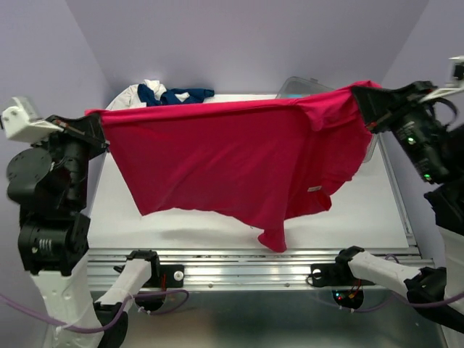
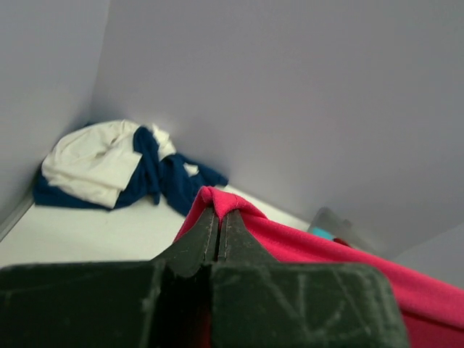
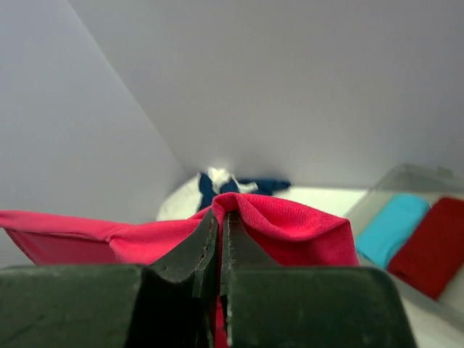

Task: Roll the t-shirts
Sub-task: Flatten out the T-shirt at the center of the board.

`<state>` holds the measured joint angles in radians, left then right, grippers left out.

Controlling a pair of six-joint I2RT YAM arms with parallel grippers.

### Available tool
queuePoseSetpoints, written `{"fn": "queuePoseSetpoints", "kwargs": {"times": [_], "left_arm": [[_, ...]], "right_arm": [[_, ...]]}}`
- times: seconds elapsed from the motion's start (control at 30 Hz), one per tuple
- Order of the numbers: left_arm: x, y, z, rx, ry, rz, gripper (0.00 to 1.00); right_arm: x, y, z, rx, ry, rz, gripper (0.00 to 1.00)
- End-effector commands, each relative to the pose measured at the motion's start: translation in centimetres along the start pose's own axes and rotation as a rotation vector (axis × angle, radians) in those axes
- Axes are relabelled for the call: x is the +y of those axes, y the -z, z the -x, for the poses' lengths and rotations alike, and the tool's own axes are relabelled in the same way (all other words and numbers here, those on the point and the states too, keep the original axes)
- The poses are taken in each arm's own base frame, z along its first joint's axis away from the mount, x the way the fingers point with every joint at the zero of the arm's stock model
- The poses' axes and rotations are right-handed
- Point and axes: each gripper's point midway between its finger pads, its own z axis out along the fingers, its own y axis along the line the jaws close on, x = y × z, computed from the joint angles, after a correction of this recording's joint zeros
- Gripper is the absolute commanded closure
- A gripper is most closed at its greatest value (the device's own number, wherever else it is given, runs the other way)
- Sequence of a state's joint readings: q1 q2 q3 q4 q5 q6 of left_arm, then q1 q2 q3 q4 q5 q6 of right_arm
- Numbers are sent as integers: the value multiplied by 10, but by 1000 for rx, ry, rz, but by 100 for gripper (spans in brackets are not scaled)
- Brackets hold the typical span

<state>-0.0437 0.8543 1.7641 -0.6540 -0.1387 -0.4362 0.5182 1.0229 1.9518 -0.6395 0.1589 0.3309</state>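
Left tool [image 2: 219, 212] and right tool [image 3: 220, 214] clamp the pink tee [image 1: 232, 152]; its label [image 1: 313, 190] (white) shows only overhead.

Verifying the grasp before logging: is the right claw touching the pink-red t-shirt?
Touching. The right wrist view shows the right claw shut on a pinched fold of the pink-red t-shirt, with fabric bulging out above its tips.

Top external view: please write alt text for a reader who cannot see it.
A pink-red t-shirt hangs spread wide over the white table, its top edge pinched at each end by the left gripper and the right gripper. Behind it, a navy t-shirt and a cream-white t-shirt lie heaped near a clear bin.
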Motion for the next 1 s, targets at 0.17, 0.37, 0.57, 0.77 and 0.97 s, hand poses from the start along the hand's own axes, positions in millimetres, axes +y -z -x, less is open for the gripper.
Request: {"fn": "queuePoseSetpoints", "kwargs": {"times": [0.17, 0.37, 0.57, 0.77, 0.97], "left_arm": [[19, -83, -39, 40, -47, 93, 100], [6, -118, -47, 61, -37, 50, 100], [5, -122, -40, 43, -44, 56, 100], [-3, -115, -17, -3, -48, 47, 100], [-17, -95, 23, -86, -40, 21, 100]], "right_arm": [[-73, -43, -170, 416, 48, -270, 99], [-97, -41, -240, 554, 43, -335, 99], [-100, -37, -238, 545, 51, -340, 99], [-95, -33, -211, 480, 64, -325, 99], [-82, -24, -167, 379, 84, -281, 99]]}}
